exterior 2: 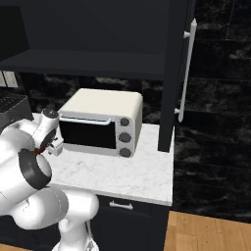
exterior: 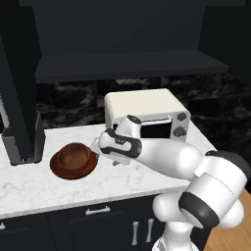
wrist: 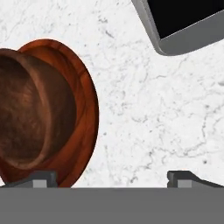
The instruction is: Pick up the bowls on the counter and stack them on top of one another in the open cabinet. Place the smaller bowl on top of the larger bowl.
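Observation:
The larger bowl (exterior: 61, 169), wide and reddish-brown, rests on the white marble counter (exterior: 29, 188). The smaller bowl (exterior: 74, 155), darker brown, sits on top of it. In the hand view the smaller bowl (wrist: 30, 118) covers most of the larger bowl (wrist: 87, 109) at the left. My gripper (exterior: 100, 149) hangs just above the stack's right rim, open and holding nothing. One of its fingertips (wrist: 41, 177) is over the larger bowl's edge, the other over bare counter (wrist: 144, 109). The open cabinet (exterior: 127, 63) with its dark shelf is overhead.
A cream toaster oven (exterior: 147, 110) stands on the counter behind my arm, and its front corner (wrist: 188, 22) shows in the hand view. A dark tall appliance (exterior: 22, 137) stands left of the bowls. A dark cabinet door (exterior 2: 174, 73) hangs at the counter's right end.

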